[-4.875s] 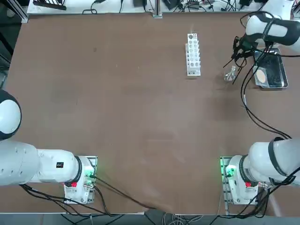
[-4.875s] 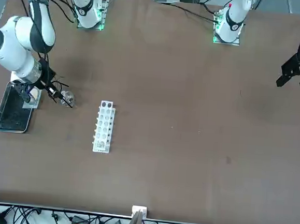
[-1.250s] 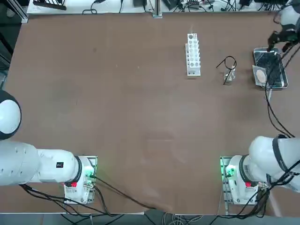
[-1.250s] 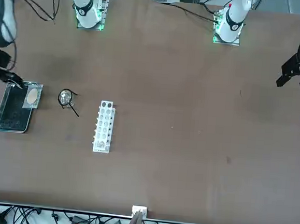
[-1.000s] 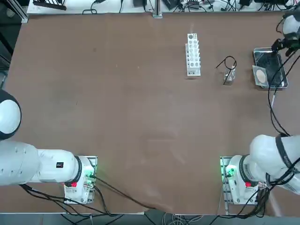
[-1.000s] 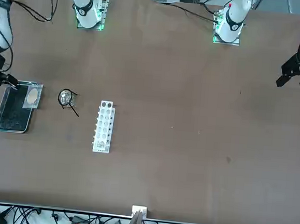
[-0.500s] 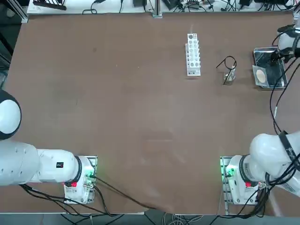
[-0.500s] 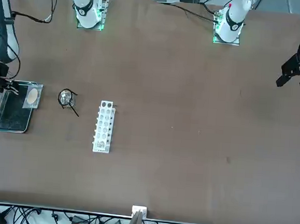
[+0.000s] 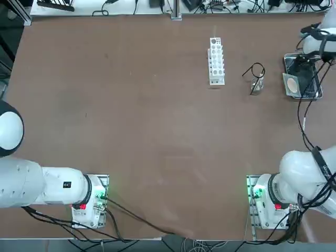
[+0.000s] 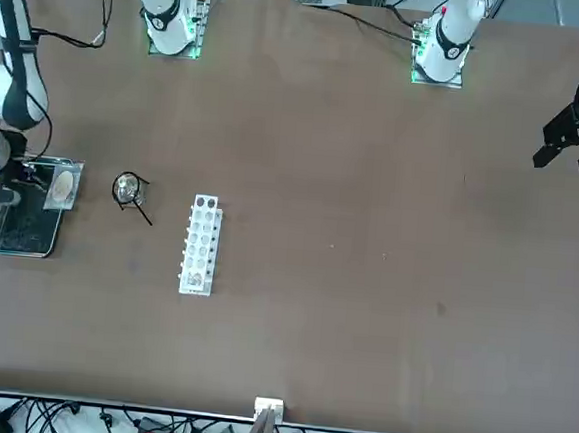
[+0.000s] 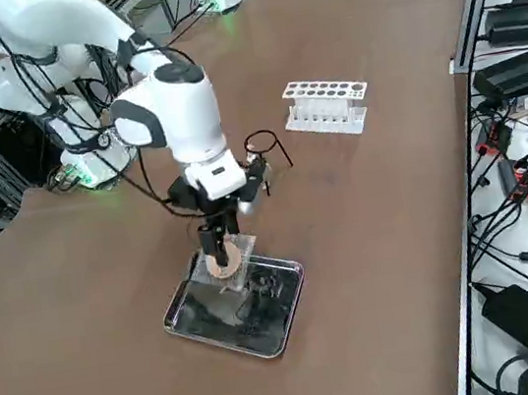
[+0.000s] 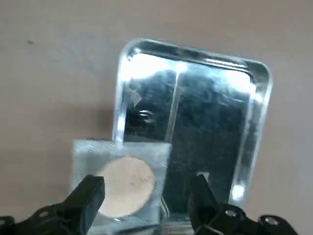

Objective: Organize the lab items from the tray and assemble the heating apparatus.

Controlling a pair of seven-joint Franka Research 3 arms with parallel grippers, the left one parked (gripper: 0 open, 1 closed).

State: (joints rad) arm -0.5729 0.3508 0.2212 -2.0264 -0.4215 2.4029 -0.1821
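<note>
Right gripper (image 12: 144,196) hanging over the steel tray (image 12: 257,112), jaws spread wide, gripping nothing. Mesh square (image 12: 122,183) sitting at the tray's end, overhanging the rim. Should straddle two opposite mesh edges, dropping squarely, avoiding the rim. Tripod (image 9: 255,72) and burner (image 9: 256,83) waiting beside the test-tube rack (image 9: 216,60).

overhead, front, side, wrist; tray (image 9: 315,68) shared

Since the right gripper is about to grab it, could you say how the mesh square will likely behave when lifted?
The mesh square looks thin and flat, so probably light and fairly stiff. It overhangs the tray rim, which should give the open right gripper an edge to pinch. Its beige centre may be crumbly.
</note>
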